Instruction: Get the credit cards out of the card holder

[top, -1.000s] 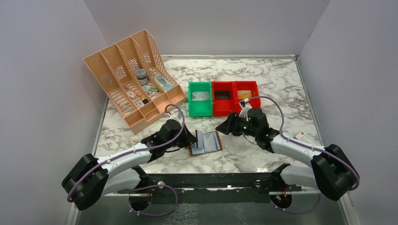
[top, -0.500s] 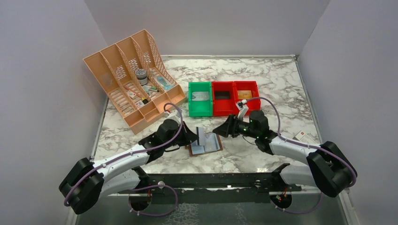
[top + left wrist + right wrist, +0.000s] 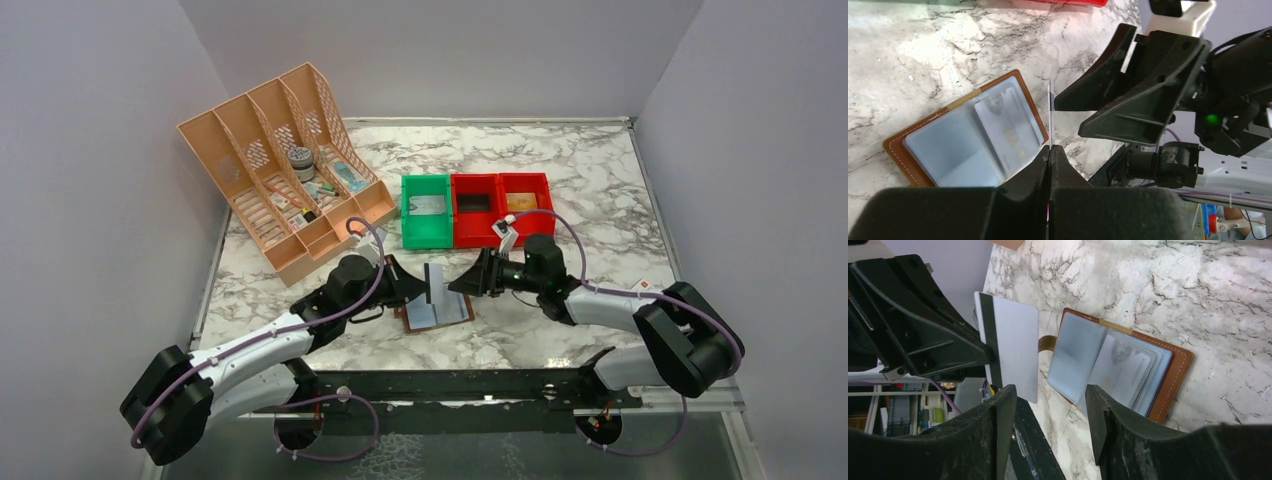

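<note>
One card [image 3: 1013,347] out, pinched upright in left claw [image 3: 1050,152] | right claw [image 3: 1050,392] gaping, card just ahead | next: likely handover, tips squared to card; holder [image 3: 1175,375] below looks loaded

We see a marble-patterned table [image 3: 600,190] closed in by plain pale walls. At its far left stands a tan slotted file organizer [image 3: 312,255], with a round grey tin [image 3: 300,158] and small clutter in its compartments. To its right, a green bin [image 3: 427,240] and two red bins [image 3: 476,236] [image 3: 525,178] stand touching in a row. A small white-and-red box [image 3: 645,290] lies near the right edge.
</note>
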You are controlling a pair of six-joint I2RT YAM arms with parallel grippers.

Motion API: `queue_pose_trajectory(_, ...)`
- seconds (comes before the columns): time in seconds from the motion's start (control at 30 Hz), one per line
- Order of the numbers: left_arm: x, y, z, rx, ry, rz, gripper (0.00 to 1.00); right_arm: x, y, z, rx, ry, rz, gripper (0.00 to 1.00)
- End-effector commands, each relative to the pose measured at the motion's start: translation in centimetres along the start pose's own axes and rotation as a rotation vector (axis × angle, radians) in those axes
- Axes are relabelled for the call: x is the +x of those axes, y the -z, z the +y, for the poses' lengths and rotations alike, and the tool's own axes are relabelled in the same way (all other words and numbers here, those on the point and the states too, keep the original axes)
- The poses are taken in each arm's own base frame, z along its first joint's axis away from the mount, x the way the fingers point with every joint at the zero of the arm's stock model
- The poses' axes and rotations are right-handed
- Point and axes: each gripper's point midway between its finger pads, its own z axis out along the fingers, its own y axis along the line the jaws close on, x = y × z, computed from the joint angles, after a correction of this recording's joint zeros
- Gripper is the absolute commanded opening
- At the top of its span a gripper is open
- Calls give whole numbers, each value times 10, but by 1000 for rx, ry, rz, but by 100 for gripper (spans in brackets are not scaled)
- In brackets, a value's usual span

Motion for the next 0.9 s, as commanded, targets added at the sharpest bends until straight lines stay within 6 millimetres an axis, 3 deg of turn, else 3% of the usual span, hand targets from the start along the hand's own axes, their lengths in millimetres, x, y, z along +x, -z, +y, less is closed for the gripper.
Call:
queue_pose_trajectory(0.0,-6,5,-18,86,-13,-25,0,-8,-4,12,-59,-5,18,54)
queue_pose_trajectory(0.27,-6,8,-25,127,1,-27,0,-6,-5,34,-199,-5,67,54)
queue_pose_trajectory(0.47,-4,7,-31,159,10,-13,0,-11,-7,39,-232,-18,52,51)
queue_pose_trajectory(0.63,-6,9,-37,189,17,-19,0,-23,6,32,-240,-42,3,46)
queue_pose_trajectory(0.87,-7,8,-50,244,31,-12,0,-18,17,57,-390,-6,64,45)
